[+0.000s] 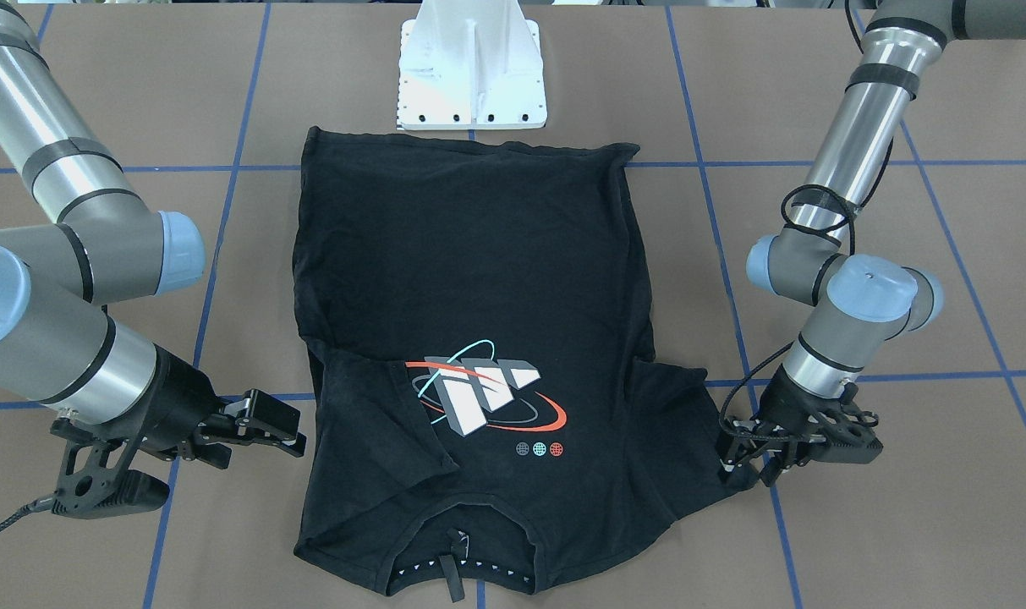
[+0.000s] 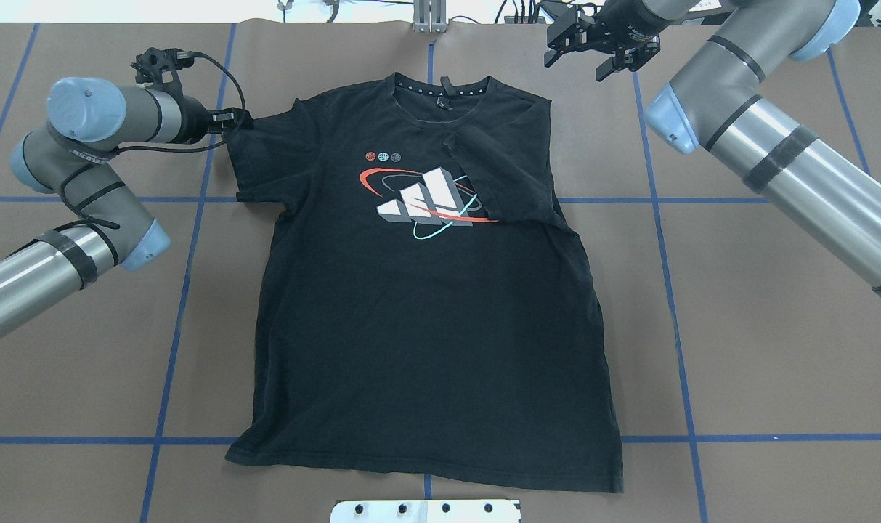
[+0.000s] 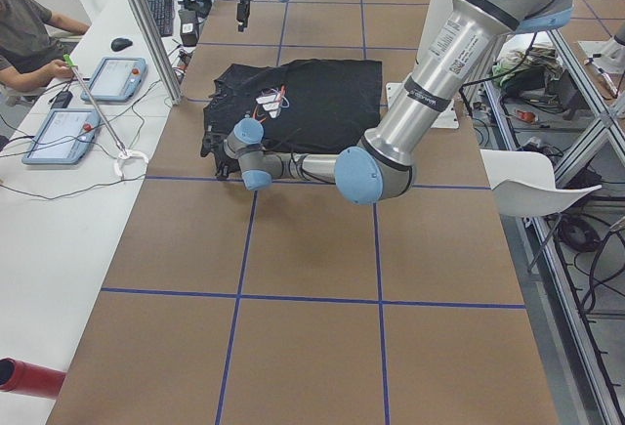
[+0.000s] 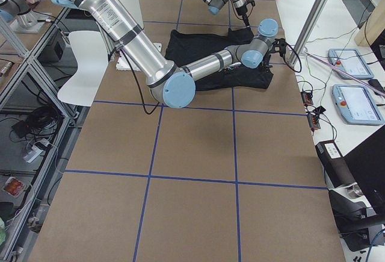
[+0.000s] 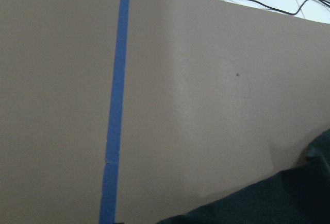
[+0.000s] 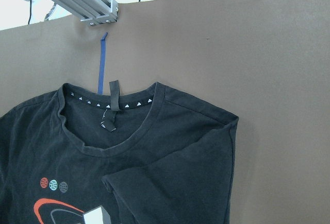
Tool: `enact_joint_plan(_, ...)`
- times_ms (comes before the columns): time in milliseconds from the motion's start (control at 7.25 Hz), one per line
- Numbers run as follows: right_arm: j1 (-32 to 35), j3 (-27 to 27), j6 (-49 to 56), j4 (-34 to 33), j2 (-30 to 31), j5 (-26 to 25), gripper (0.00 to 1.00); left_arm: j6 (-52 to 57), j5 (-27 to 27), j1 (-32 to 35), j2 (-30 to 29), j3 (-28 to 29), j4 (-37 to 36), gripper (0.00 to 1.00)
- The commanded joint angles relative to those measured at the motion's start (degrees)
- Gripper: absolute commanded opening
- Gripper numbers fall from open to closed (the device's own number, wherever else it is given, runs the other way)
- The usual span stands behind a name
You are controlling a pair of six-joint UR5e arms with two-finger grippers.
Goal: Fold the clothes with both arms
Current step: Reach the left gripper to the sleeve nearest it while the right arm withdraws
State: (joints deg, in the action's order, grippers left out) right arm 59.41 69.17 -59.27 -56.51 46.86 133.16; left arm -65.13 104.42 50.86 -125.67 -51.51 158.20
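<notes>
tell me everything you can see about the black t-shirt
The T-shirt is black, short-sleeved and looks like soft cotton. It lies flat, print side up, on the brown table. Its collar points away from the robot and its hem is nearest it. The chest print shows grey-white blocks ringed by red and teal ellipses. The sleeve on the robot's right is folded in over the print's edge. The other sleeve lies spread, with the left gripper at its tip.

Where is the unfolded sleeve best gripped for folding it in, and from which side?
Grip the sleeve at its outer hem, coming from outside, beside the left gripper. It lies flat and spread outward, so that free edge likely lifts easiest.
</notes>
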Motion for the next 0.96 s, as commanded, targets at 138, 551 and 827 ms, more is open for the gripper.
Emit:
enact_joint_plan(138,0.0,0.0,0.0,0.0,0.1,0.0,1.00,-0.1,0.0,-0.3,0.0,0.0,-0.1,0.60)
enact_joint_plan(551,0.0,0.0,-0.1,0.0,0.2,0.0,1.00,-0.4,0.0,-0.3,-0.1,-0.2,-0.2,0.12)
enact_joint_plan(827,0.0,0.0,0.0,0.0,0.2,-0.7,1.00,-2.8,0.3,0.2,-0.3,-1.0,-0.4,0.00)
